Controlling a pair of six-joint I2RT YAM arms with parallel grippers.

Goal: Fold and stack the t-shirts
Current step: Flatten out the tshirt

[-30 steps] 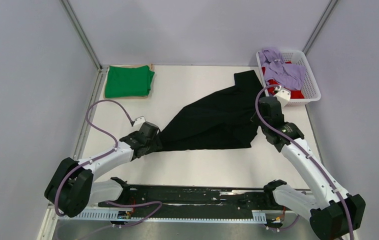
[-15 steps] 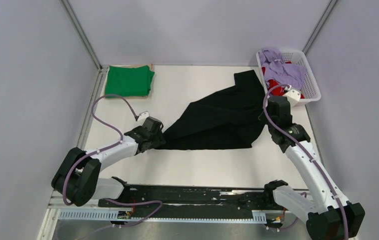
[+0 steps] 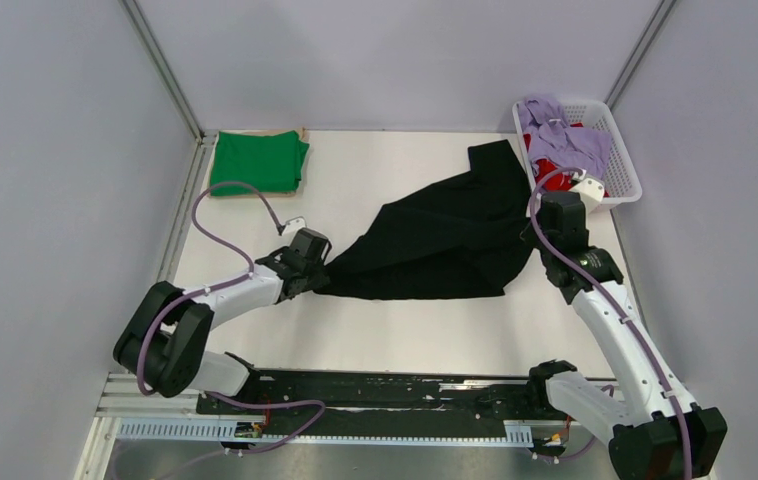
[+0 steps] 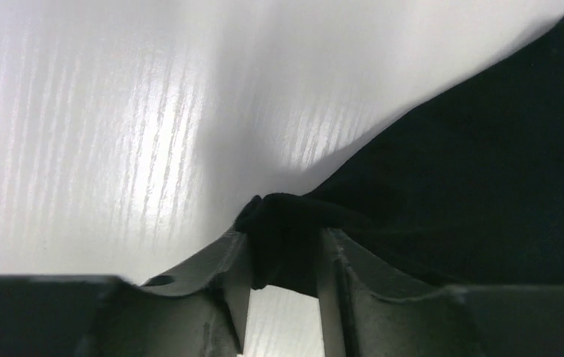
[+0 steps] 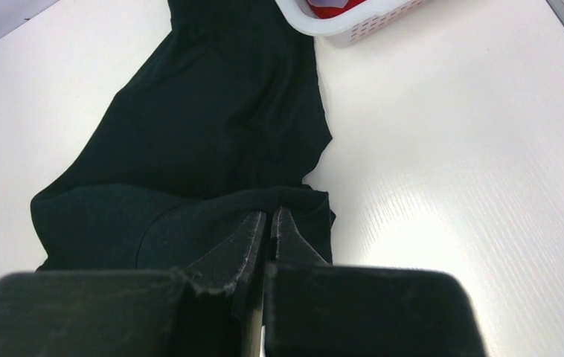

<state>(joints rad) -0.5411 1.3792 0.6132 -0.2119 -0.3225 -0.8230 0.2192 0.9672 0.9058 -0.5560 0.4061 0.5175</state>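
Observation:
A black t-shirt (image 3: 445, 235) lies stretched across the middle of the table. My left gripper (image 3: 317, 275) is closing on its near-left corner; in the left wrist view a bunch of black fabric (image 4: 286, 238) sits between the fingers. My right gripper (image 3: 533, 235) is shut on the shirt's right edge; in the right wrist view the jaws (image 5: 271, 216) pinch a thin fold of the black t-shirt (image 5: 212, 126). A folded bright green t-shirt (image 3: 255, 163) lies at the far left. A lavender t-shirt (image 3: 570, 140) and a red t-shirt (image 3: 555, 170) lie in the basket.
A white lattice basket (image 3: 625, 170) stands at the far right corner, just beyond my right wrist; its rim shows in the right wrist view (image 5: 353, 26). A tan board (image 3: 300, 133) lies under the green shirt. Grey walls enclose the table on three sides.
Both grippers moved, the left one to the right and the right one toward the basket. The shirt's near edge stayed about where it was.

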